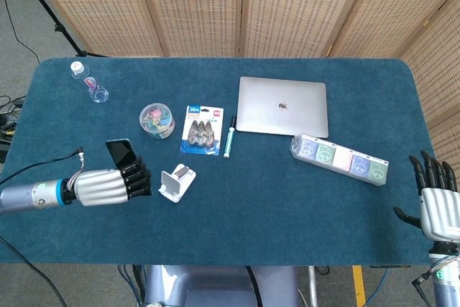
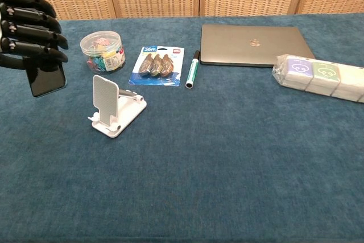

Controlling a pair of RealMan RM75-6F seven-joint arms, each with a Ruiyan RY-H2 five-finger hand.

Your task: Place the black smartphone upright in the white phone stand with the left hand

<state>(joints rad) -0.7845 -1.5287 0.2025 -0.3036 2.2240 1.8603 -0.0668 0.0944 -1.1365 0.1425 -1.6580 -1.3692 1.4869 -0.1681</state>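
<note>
phone (image 2: 45,78) upright in the left hand (image 1: 115,183), gripped in the air just left of the stand (image 2: 116,106); a clipped backrest could tip that stand. right hand (image 1: 437,206) idle, fingers spread.

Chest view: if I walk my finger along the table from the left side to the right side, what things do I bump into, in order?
Left hand holding the black smartphone → clear jar of colourful binder clips → white phone stand → pack of tape rolls → green marker → laptop → wrapped row of little boxes.
</note>
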